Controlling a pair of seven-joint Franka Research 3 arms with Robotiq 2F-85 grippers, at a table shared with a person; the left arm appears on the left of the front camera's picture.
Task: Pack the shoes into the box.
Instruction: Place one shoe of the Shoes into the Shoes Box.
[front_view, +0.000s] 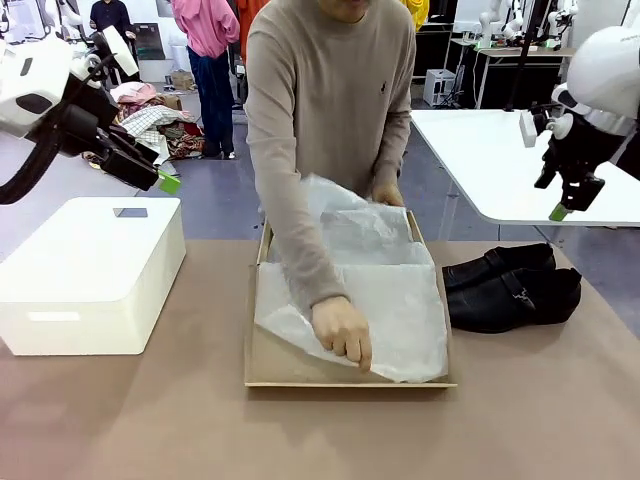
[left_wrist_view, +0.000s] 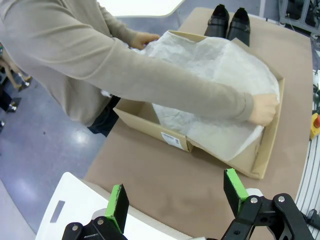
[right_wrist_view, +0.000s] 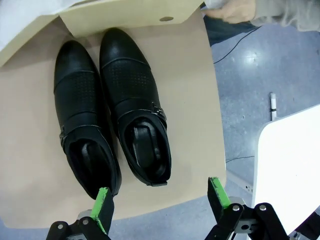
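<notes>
Your left gripper (left_wrist_view: 175, 196) hung up in the air above the white container (front_view: 90, 270), on the left side of the table (front_view: 150, 420). Its two green fingers stood wide apart, and they held nothing. Your right gripper (right_wrist_view: 160, 190) hung in the air over the shoes (right_wrist_view: 115, 115). Its fingers stood wide apart too, with nothing between them.

The shoes lay on the table, just beside the right wall of the box (front_view: 262, 368). They were black and shiny. They lay side by side, close together, with their pointed toes facing the box. They were not in the box yet.

The box sat open in the middle of the table. White tissue paper (front_view: 400, 300) lay crinkled inside it. A person stood at the far side and leaned over the box. One hand (front_view: 342, 332) pressed on the paper near the front wall. The other hand (front_view: 388, 194) was at the far end of the box, at the edge of the paper.
</notes>
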